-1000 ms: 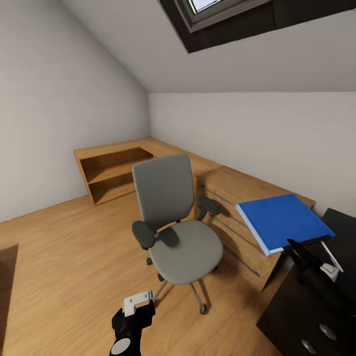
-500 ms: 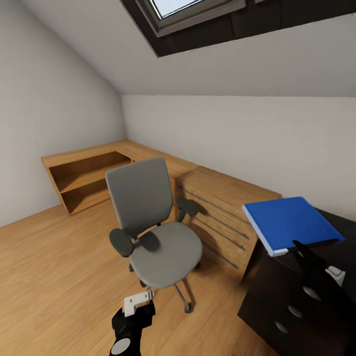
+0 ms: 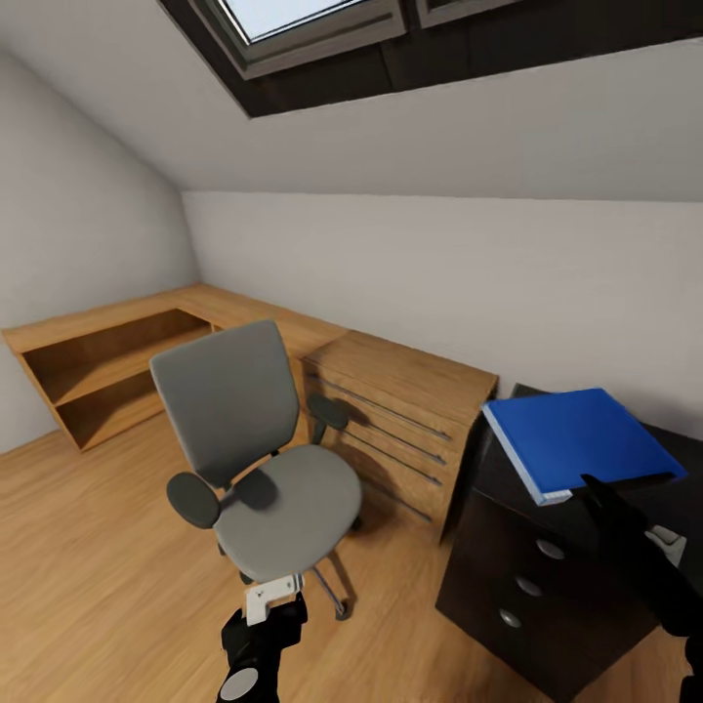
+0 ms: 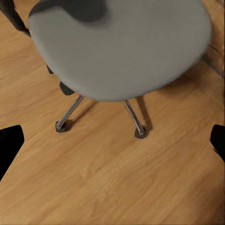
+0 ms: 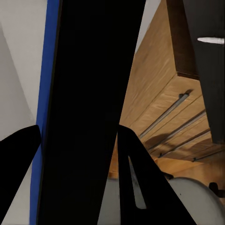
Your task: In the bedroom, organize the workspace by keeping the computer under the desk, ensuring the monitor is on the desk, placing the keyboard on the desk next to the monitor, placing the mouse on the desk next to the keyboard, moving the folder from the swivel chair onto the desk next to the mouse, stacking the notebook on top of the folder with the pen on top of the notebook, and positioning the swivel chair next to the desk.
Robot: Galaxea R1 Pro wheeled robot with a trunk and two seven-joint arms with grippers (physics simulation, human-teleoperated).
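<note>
There is one swivel chair (image 3: 256,459), with a soft grey seat, a flat grey back, two round black armrests and thin metal legs on little wheels. It stands on the wooden floor (image 3: 88,547), just beside one light wooden chest (image 3: 400,430) that has long metal bar handles. Next to the chest is one desk (image 3: 532,576), black and smooth, with three round silver knobs on its drawers. One folder (image 3: 576,437) is flat, bright blue and shaped like a rectangle, with a pale edge. It is up in the air over the black surface, tilted, and the right claw (image 3: 625,503) is closed on its near edge, with one black finger on each side of it. The left claw (image 3: 266,610) hangs low over the floor in front of the chair, and its two dark fingers (image 4: 9,145) are spread wide with nothing between them. One long wooden shelf (image 3: 98,366) runs along the far wall, and one window (image 3: 293,20) sits in the sloped ceiling.
</note>
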